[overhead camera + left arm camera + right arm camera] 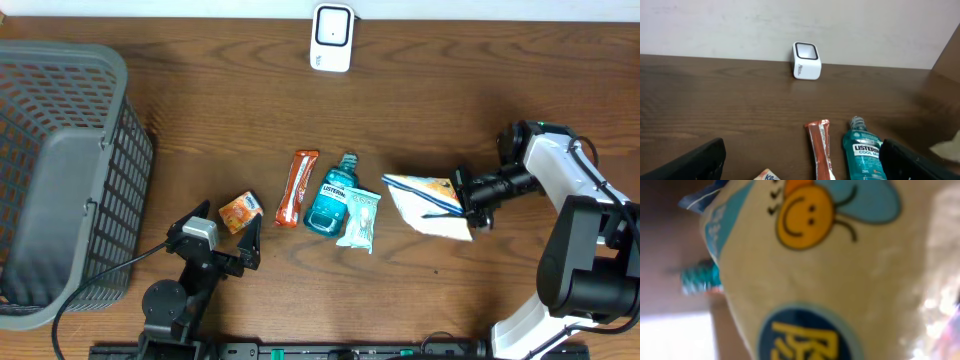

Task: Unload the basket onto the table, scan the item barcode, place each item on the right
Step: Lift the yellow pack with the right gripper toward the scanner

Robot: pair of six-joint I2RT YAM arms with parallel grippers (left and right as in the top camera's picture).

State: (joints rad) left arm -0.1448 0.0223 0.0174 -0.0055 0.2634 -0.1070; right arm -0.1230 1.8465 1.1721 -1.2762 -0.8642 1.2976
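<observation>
Grey basket [125, 190] (far left) on wooden table [220, 110].

One basket [132, 170], scanner [331, 38], bottle [330, 198], bag [425, 203]; three packets [240, 211] [297, 187] [359, 218].

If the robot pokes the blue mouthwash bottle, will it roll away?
Probably not far. The mouthwash bottle lies on its side and looks flat-sided, so it would likely slide, not roll. The snack bar and white packet close beside it may block it. It seems stiff plastic holding liquid, so likely heavy for its size.

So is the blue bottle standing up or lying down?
Lying down: the blue bottle lies flat on the table, its label facing up.
</observation>
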